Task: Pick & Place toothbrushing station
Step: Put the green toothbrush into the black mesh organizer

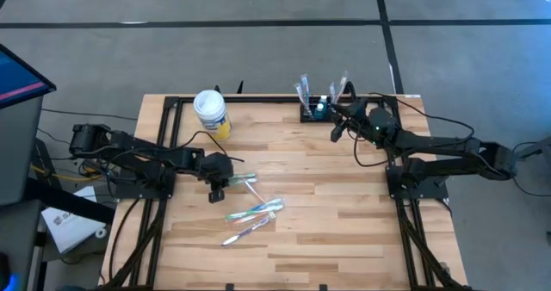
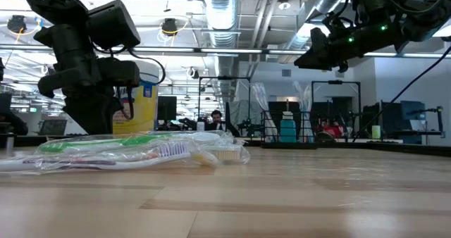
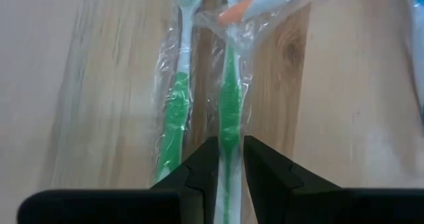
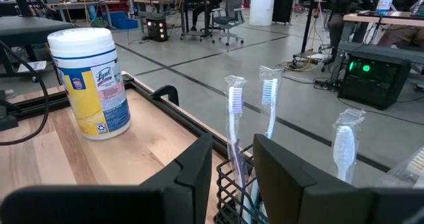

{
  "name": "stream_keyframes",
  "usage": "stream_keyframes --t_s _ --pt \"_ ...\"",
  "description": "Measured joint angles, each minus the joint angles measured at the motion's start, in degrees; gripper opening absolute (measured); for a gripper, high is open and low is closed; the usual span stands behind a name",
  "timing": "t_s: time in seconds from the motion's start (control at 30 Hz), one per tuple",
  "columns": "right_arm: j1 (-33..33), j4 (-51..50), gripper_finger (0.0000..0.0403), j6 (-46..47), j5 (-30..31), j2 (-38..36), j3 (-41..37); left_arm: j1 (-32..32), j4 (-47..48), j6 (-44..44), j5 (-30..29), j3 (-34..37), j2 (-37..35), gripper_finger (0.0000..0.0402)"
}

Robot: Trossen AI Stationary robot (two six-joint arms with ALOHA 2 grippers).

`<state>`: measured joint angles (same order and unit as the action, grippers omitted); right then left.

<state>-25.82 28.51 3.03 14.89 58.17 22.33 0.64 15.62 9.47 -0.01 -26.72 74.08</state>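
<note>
The left gripper (image 1: pixel 218 190) was low over the table (image 1: pixel 344 222), its fingers parted over a wrapped green toothbrush (image 3: pixel 229 118), while the right gripper (image 1: pixel 337 123), parted and empty, hovered at the caddy (image 1: pixel 313 111) at twelve o'clock.

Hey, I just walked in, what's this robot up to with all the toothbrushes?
It is loading wrapped toothbrushes into the black wire-mesh caddy at the table's far edge. The left gripper is down at the loose pile mid-table, its fingers parted over a green-handled toothbrush in its clear wrapper. The right gripper hovers at the caddy, where several brushes already stand upright; it is empty. A white wipes tub stands nearby.
</note>
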Motion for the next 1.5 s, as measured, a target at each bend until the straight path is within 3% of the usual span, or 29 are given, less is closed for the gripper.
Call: stream_keyframes --t_s 0.4,0.8,1.5 --pt "0.0 -0.2 0.0102 0.0 0.0 0.0 0.0 0.0 -0.8 2.1 0.4 1.6 -0.1 0.0061" --pt "0.0 -0.2 0.0102 0.0 0.0 0.0 0.0 0.0 -1.4 4.7 -1.6 1.6 -0.8 0.0006" --pt "0.0 -0.3 0.0102 0.0 0.0 0.0 0.0 -2.3 -0.8 7.9 -5.6 0.7 -12.0 0.0001"
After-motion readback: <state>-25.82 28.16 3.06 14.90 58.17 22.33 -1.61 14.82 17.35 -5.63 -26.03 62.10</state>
